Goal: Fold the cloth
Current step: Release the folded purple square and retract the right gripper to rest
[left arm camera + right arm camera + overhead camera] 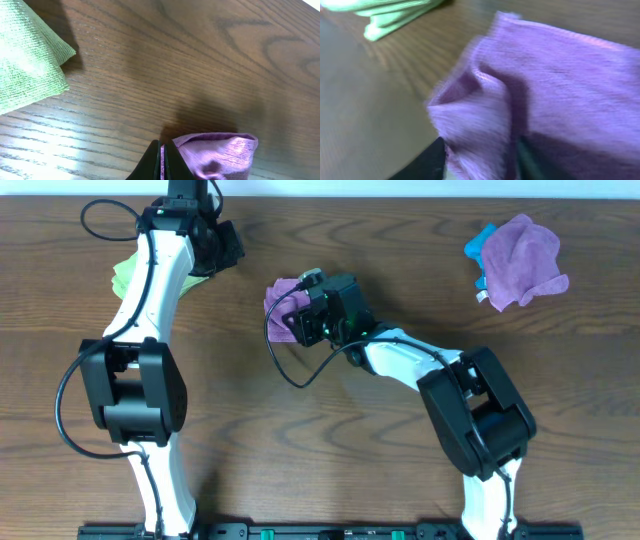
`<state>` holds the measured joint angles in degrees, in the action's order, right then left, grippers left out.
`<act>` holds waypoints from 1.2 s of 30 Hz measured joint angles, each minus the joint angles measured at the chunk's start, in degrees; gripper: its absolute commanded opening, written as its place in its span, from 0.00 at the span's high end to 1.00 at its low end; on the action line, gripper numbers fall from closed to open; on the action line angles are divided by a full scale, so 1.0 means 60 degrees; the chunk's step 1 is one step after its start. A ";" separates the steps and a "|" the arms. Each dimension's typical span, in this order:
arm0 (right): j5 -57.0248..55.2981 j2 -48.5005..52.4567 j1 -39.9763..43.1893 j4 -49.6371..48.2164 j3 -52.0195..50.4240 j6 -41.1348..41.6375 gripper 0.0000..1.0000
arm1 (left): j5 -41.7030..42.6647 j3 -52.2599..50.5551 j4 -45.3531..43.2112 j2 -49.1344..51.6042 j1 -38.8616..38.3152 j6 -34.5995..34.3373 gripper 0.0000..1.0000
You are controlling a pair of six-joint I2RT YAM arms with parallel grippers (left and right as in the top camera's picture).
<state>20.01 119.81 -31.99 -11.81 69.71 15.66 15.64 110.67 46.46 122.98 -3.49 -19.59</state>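
even light, blurred right-wrist view

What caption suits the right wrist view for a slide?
Right gripper opens at a rumpled fold of lilac cloth; green cloth lies beyond on the table.

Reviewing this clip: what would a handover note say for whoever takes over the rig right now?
Left gripper: shut, empty, well above the table, between the green cloth and the cloth.
Right gripper: opening at a bunched edge of the cloth, mid-table.
Done: cloth grasped. It lies in a small bunched heap partly under the right gripper, so how far it is folded cannot be told.
Left: complete the fold, lay it flat, release.
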 measured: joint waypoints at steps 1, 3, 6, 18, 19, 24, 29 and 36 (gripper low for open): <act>0.0182 0.0000 -0.0069 0.0000 0.0000 0.0000 0.41 | 0.0000 0.0000 0.0000 0.0000 0.0015 0.0000 0.94; 0.0539 0.0007 -0.0193 0.0011 0.0000 0.0025 0.35 | 0.0000 0.0000 0.0000 0.0000 0.0073 0.0000 0.94; 0.0780 0.0007 -0.0335 0.0015 0.0000 0.0033 0.30 | 0.0000 0.0000 0.0000 0.0000 0.0204 -0.0004 0.94; 0.1195 -0.0047 -0.0328 0.0412 0.0004 0.0033 0.01 | 0.0004 0.0000 0.0058 -0.0474 0.0699 0.0018 0.67; 0.1260 -0.0131 -0.0237 0.0667 0.0004 0.0036 0.01 | 0.0004 0.0000 0.0109 -0.0528 0.0732 0.0047 0.59; 0.1851 -0.1322 0.0463 0.1843 0.0015 -0.0036 0.01 | 0.0087 0.0000 0.0328 -0.0816 0.0798 0.0004 0.29; 0.2663 -0.2470 0.0980 0.2616 0.0073 -0.0142 0.01 | 0.0182 0.0000 0.0492 -0.1158 0.0798 0.0022 0.05; 0.3005 -0.3854 0.2273 0.5839 0.0113 -0.1362 0.01 | 0.1137 0.0004 0.0780 -0.1417 0.0860 -0.0164 0.05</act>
<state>38.04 96.68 -18.35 23.22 70.39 7.49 22.46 110.69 51.13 114.48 1.67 -20.58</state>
